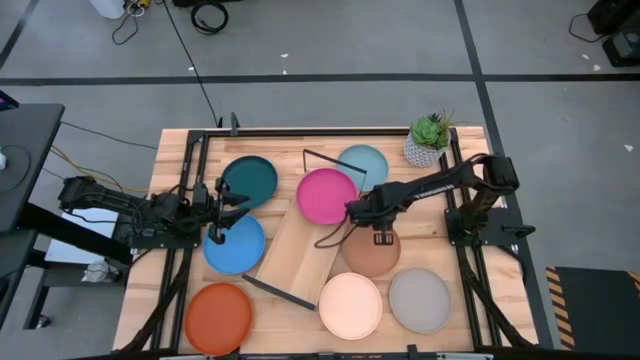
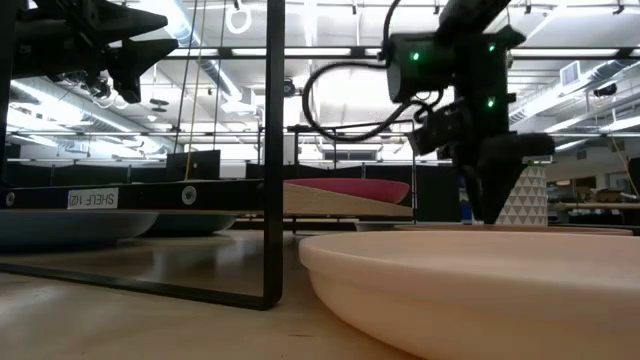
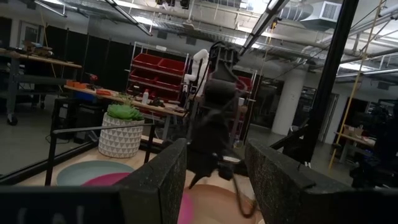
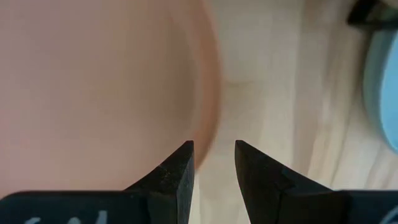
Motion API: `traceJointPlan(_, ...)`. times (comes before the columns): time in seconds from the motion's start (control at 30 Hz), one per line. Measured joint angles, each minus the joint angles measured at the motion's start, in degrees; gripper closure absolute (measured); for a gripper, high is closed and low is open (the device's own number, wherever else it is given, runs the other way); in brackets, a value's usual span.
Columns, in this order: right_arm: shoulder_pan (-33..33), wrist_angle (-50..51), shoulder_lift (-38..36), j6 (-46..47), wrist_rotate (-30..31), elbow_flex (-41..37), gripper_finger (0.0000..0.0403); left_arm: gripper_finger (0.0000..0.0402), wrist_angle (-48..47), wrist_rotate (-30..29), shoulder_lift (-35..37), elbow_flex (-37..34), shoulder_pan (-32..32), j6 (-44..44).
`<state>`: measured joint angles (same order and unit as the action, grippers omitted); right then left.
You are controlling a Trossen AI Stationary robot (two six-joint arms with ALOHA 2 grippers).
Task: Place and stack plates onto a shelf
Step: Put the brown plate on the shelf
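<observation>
The shelf (image 1: 300, 250) lies slantwise at mid-table, and the magenta plate (image 1: 325, 195) rests on its far end. Around it on the table lie the dark teal (image 1: 248, 182), blue (image 1: 235, 243), light blue (image 1: 363, 165), terracotta (image 1: 372, 255), cream (image 1: 351, 305), grey (image 1: 419, 299) and orange-red (image 1: 218, 317) plates. My right gripper (image 1: 383, 236) (image 4: 214, 149) points down over the terracotta plate's rim (image 4: 208, 93), slightly open. My left gripper (image 1: 215, 215) (image 3: 214, 180) hovers open between the teal and blue plates. My right gripper comes from above with one finger (image 4: 177, 168) over the terracotta plate's inside and the other (image 4: 255, 168) over the wood outside its rim. I cannot tell whether the fingers touch the plate, which lies flat on the table.
A potted plant (image 1: 428, 140) stands at the table's far right corner. The shelf's black wire frames (image 1: 325, 165) (image 2: 275, 150) stand up at its two ends. The cream plate (image 2: 480, 280) fills the near foreground of the low view.
</observation>
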<state>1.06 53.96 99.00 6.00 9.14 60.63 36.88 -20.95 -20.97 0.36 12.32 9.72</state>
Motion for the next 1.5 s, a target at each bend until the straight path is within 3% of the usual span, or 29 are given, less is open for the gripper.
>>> traceJointPlan(0.33, -3.90, -3.59, 0.15, -0.65, -6.25, -1.16, 0.0293, 0.0230, -0.04, 0.00, 0.00, 0.00, 0.00, 0.00)
traceJointPlan(0.67, -3.84, -4.91, 0.17, 0.07, -6.31, -1.14, 0.0392, 0.0230, -0.02, 0.01, 0.00, 0.00, 0.04, 0.01)
traceJointPlan(0.93, -3.72, -3.23, 0.17, -0.18, -5.96, -0.50, 0.0396, 0.0230, -0.02, 0.00, 0.00, 0.02, 0.04, 0.02)
traceJointPlan(1.5, 0.99, 16.80, 0.15, -1.17, -5.81, 17.62, 0.0401, 0.0230, -0.02, 0.00, 0.00, 0.01, 0.04, 0.02)
